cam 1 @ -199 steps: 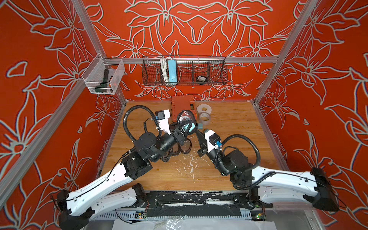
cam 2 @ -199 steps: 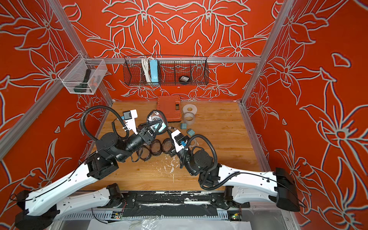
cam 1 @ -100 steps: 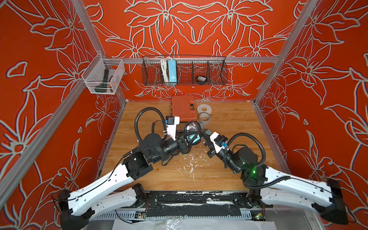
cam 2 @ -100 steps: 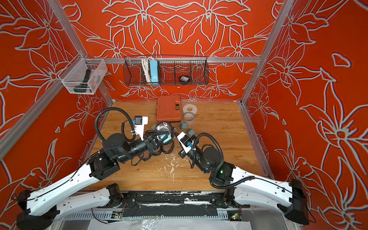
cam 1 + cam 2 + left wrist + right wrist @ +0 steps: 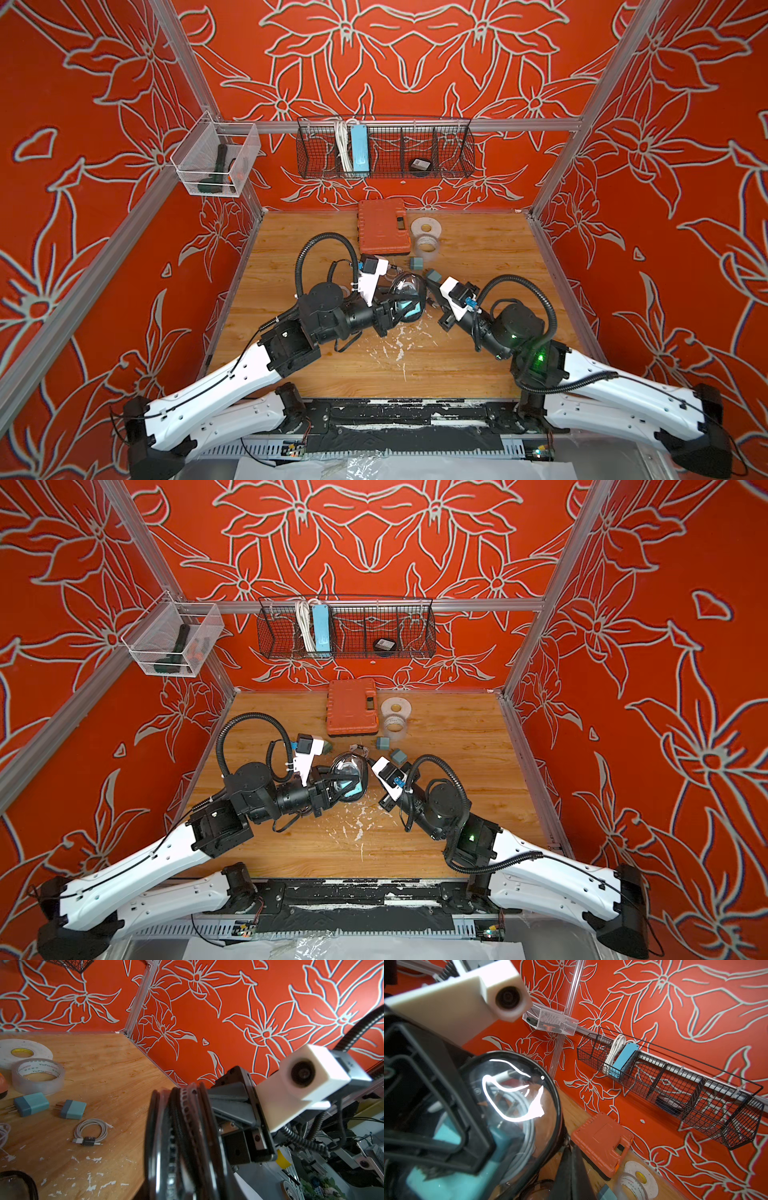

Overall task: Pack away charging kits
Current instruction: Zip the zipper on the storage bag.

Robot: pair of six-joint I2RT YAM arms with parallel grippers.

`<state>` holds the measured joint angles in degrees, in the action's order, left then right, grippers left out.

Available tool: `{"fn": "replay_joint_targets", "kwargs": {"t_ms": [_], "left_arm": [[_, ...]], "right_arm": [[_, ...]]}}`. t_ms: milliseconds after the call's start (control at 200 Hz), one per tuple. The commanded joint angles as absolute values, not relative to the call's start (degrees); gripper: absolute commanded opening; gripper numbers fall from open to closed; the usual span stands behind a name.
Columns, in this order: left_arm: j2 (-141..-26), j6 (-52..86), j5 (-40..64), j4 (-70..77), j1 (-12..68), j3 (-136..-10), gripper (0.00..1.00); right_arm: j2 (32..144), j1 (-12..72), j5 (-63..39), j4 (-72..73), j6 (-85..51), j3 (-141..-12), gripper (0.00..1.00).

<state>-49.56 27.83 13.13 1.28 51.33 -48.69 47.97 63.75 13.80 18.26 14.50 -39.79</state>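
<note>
My left gripper (image 5: 398,308) is shut on an oval pouch (image 5: 409,290) and holds it on edge above the table's middle. Its rim is black and its face clear. Through the clear face (image 5: 512,1105) I see a teal plug (image 5: 446,1184) and a coiled white cable (image 5: 525,1122). My right gripper (image 5: 566,1146) is shut, its tips pinching a small zipper tab at the pouch's rim. Two loose teal plugs (image 5: 31,1104) (image 5: 73,1109) and a coiled cable (image 5: 91,1131) lie on the wood behind. Another pouch (image 5: 16,1186) lies flat by the left arm.
An orange case (image 5: 382,226) and two tape rolls (image 5: 426,227) (image 5: 428,246) sit at the back of the table. On the back wall, a wire basket (image 5: 453,149) holds a light-blue power strip (image 5: 358,147). A clear bin (image 5: 216,164) hangs at the left corner.
The left gripper has carried the pouch toward the front and slightly right. The right gripper has stayed at the pouch's rim while its arm swung to the right.
</note>
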Motion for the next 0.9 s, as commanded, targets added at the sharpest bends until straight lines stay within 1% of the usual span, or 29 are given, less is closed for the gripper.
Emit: {"fn": "replay_joint_targets", "kwargs": {"t_ms": [0,245,440,570,651,696,811,896], "left_arm": [[-48.1,26.2,17.4,-4.7,51.7,-46.6,0.00],[-47.9,25.3,18.3,-5.1,51.7,-44.8,0.00],[-49.9,24.9,17.9,-6.1,51.7,-46.5,0.00],[-50.4,25.7,17.7,-4.5,51.7,-47.1,0.00],[-50.2,26.7,16.6,-3.4,51.7,-47.5,0.14],[-49.9,27.1,15.9,-2.5,51.7,-47.5,0.20],[-49.0,27.8,16.0,2.4,51.7,-46.1,0.32],[-48.5,28.5,16.3,6.6,51.7,-44.6,0.39]], "right_arm": [[47.5,61.5,18.9,21.7,14.7,-44.3,0.00],[48.3,60.9,16.5,20.4,13.7,-46.9,0.00],[49.1,60.9,12.7,20.0,11.0,-47.6,0.00],[49.2,60.9,12.2,20.6,9.1,-46.7,0.00],[48.5,60.8,13.2,21.7,7.0,-45.8,0.00],[48.0,60.8,13.3,22.3,5.8,-45.2,0.00],[46.7,60.9,13.2,23.4,2.3,-44.0,0.00],[46.1,60.9,12.4,24.4,0.0,-43.0,0.00]]}}
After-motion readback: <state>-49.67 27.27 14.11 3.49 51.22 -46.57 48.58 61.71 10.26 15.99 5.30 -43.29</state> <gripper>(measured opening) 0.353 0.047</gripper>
